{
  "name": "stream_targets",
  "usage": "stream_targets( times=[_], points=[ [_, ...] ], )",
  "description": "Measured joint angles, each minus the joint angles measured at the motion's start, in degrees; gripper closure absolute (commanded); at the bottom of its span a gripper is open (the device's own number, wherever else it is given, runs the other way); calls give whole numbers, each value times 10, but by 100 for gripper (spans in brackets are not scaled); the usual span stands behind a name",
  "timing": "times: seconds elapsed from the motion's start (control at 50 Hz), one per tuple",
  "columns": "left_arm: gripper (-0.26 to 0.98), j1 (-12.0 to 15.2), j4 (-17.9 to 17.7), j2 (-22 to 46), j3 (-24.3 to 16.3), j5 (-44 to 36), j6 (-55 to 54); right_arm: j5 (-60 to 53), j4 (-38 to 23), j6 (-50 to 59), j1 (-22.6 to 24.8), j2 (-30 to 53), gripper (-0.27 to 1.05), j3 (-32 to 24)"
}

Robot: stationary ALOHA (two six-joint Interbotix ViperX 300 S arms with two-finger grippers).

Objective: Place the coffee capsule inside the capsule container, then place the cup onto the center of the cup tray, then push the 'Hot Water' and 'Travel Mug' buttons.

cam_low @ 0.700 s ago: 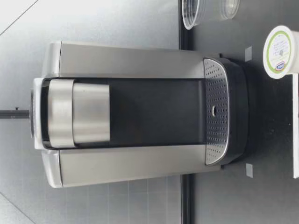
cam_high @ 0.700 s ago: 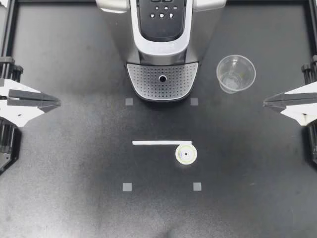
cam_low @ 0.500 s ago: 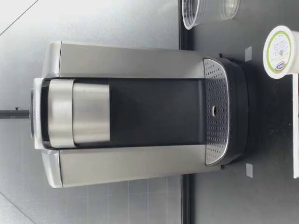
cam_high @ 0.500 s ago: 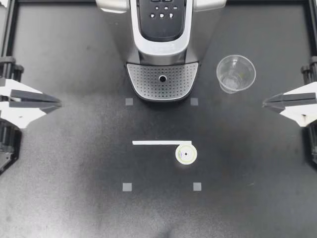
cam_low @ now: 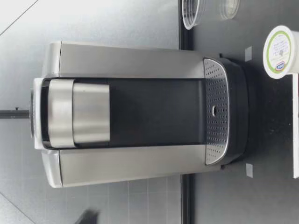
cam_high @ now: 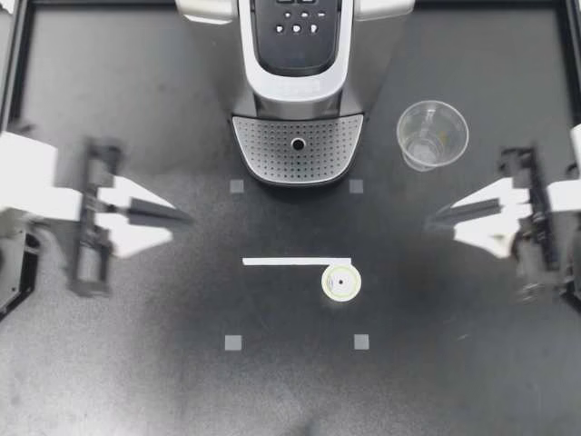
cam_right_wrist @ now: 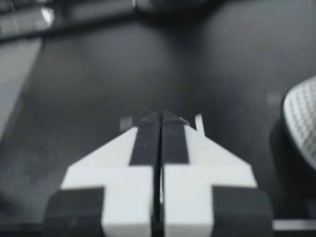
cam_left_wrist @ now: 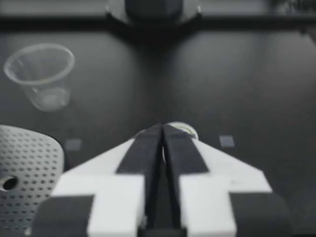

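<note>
Coffee machine (cam_high: 298, 82) sits at the back of the table, ahead of and between both grippers. Its top looks shut in the low view, so the capsule container probably needs opening before anything goes in. Cup tray (cam_high: 298, 150) at the machine's foot has nothing on it. Left gripper (cam_high: 184, 216) has its fingers pressed together and holds nothing, as the left wrist view shows. Right gripper (cam_high: 434, 219) is likewise closed and empty. Both hang over the table, tips pointing inward. Cup (cam_high: 432, 134) stands upright beside the machine, on the machine side of the right gripper and near it, well apart from the left one. Coffee capsule (cam_high: 341, 283) sits foil-up on the table between the two grippers, somewhat closer to the right. In the left wrist view it peeks out just past the fingertips (cam_left_wrist: 163, 143). White strip (cam_high: 295, 262) lies touching or just beside the capsule. The step in hand looks like the first one, fetching the capsule. To do it well, spread the fingers before coming down, centre them either side of the capsule's rim, stay off the strip, and grip lightly so it does not tip or skid.
</note>
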Motion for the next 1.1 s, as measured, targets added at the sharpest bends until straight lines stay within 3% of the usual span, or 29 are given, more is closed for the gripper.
stream_targets(
  times=[0.46, 0.64, 0.84, 1.1],
  points=[
    [59, -4, 0, 203, -119, 67, 8, 0, -1, 3, 15, 130, 73, -3],
    [37, -4, 0, 252, -171, 130, 11, 0, 0, 3, 15, 174, 73, -12],
    [-7, -4, 0, 299, -227, 191, 11, -1, 0, 2, 15, 221, 73, -28],
    [-8, -4, 0, 352, -289, 250, 14, -10, -10, -8, 24, 279, 73, -42]
  ],
)
